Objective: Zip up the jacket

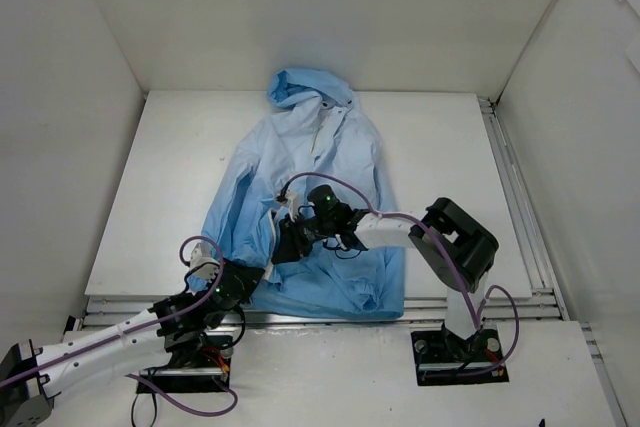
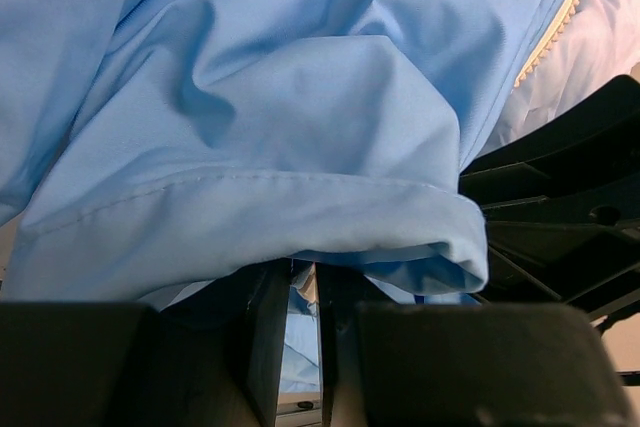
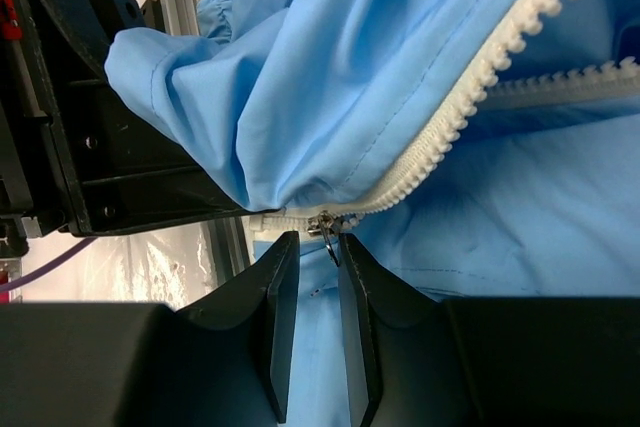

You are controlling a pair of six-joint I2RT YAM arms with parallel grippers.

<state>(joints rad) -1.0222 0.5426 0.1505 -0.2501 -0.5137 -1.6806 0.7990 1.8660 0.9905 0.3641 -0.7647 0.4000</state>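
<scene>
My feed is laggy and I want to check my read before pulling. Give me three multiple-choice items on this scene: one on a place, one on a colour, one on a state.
1. In the top view, where does the hood of the jacket lie?
A) nearest the arm bases
B) at the far end, away from the bases
C) under the right arm

2. What colour are the zipper teeth?
A) black
B) red
C) white

3. How does the zipper stand?
A) open, with the two rows parting beyond the slider
B) closed up to the collar
C) closed halfway up the chest

Answers:
1 B: the top view shows the hood farthest from the bases.
2 C: the right wrist view shows white teeth against blue cloth.
3 A: the rows split right at the slider, which sits at the tips of the right pincer.
</scene>
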